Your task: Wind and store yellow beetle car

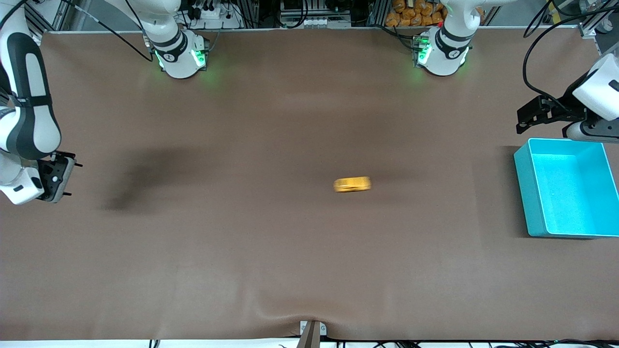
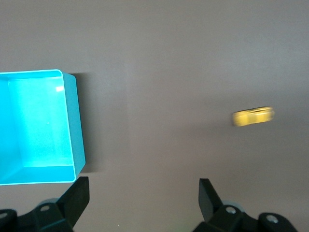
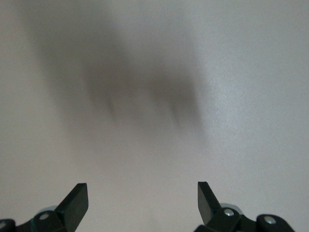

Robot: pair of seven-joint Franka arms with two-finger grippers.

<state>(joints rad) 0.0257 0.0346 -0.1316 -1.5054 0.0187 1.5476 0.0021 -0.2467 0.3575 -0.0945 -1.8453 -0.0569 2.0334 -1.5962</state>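
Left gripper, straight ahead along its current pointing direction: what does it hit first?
Probably bare table. The left gripper, jaws open, looks down at the mat with the bin to one side of its line and the car to the other. Neither sits between the jaws, though depth is unclear.

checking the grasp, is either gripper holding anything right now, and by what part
Nothing is held. Both the left gripper and right gripper are open and empty; the yellow beetle car sits alone on the table.
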